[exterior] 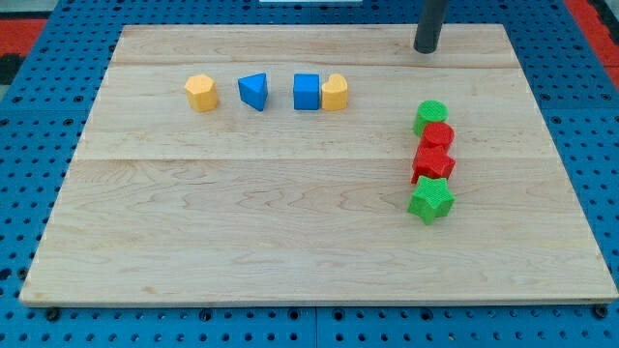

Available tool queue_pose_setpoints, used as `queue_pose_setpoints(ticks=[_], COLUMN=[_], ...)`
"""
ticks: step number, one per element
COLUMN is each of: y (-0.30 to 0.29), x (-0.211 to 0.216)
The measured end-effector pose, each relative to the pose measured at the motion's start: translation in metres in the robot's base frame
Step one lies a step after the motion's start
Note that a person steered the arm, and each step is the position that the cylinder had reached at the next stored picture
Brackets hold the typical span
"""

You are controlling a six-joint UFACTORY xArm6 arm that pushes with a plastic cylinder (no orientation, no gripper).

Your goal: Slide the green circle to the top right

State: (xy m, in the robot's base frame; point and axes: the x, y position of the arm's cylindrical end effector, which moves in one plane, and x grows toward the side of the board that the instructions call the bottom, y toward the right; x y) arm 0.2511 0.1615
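The green circle (430, 116) sits on the wooden board (242, 232) at the view's right, at the upper end of a column of touching blocks. Below it are a red circle (437, 135), a red star-like block (433, 162) and a green star (430, 200). My tip (427, 48) is near the board's top edge, straight above the green circle and well apart from it.
A row of blocks lies at the upper left: a yellow hexagon (201, 93), a blue triangle (253, 91), a blue square (307, 92) and a yellow block (335, 93) touching the square. A blue pegboard (580, 145) surrounds the board.
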Motion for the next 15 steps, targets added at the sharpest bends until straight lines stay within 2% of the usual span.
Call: queue_pose_setpoints(ticks=[3,5,7,8,9,11,12,14,15], y=[-0.067,-0.074,-0.087,-0.087,-0.087,-0.075,-0.037,-0.022,-0.022], x=[0.091,0.103,0.147,0.152,0.190,0.196,0.196,0.196,0.178])
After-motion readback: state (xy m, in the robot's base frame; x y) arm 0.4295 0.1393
